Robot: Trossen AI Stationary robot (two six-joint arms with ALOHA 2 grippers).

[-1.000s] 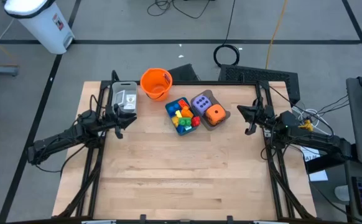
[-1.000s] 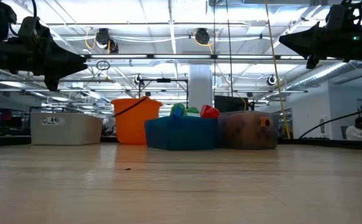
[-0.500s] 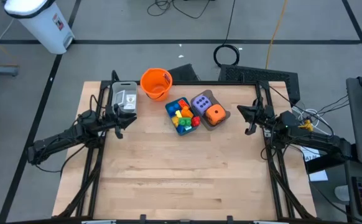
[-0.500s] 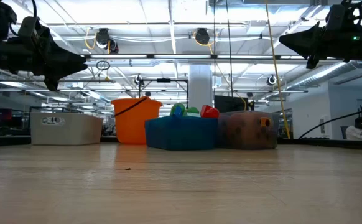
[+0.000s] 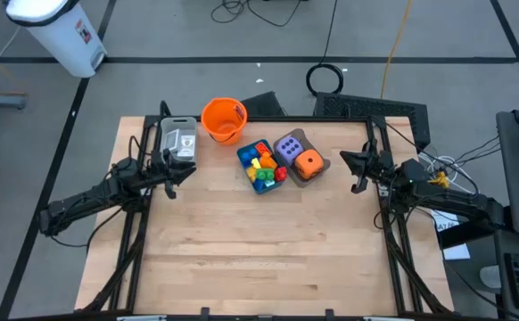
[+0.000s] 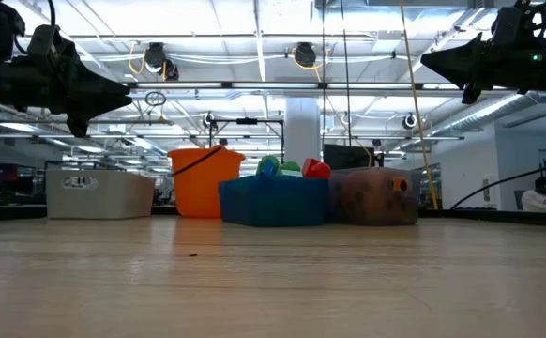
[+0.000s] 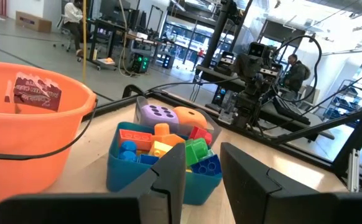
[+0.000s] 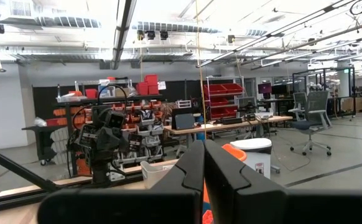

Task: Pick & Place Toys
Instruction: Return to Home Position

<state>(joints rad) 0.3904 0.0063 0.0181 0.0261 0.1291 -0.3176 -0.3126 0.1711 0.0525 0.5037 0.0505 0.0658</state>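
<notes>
Left gripper (image 5: 176,176) at 9 o'clock of table (image 5: 242,254), claw narrowly apart, empty. Right gripper (image 5: 356,175) at 3 o'clock, claw pinched together. Bricks (image 5: 261,166), orange die (image 5: 308,163), purple die (image 5: 290,147) near 12 o'clock.

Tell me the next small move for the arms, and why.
Probably just shut the left gripper and rest: its fingers stand apart, the right gripper is shut, both arms sit back at the sides of the table, the bricks lie in the blue tray, and the orange die and purple die in the tray beside it.
</notes>
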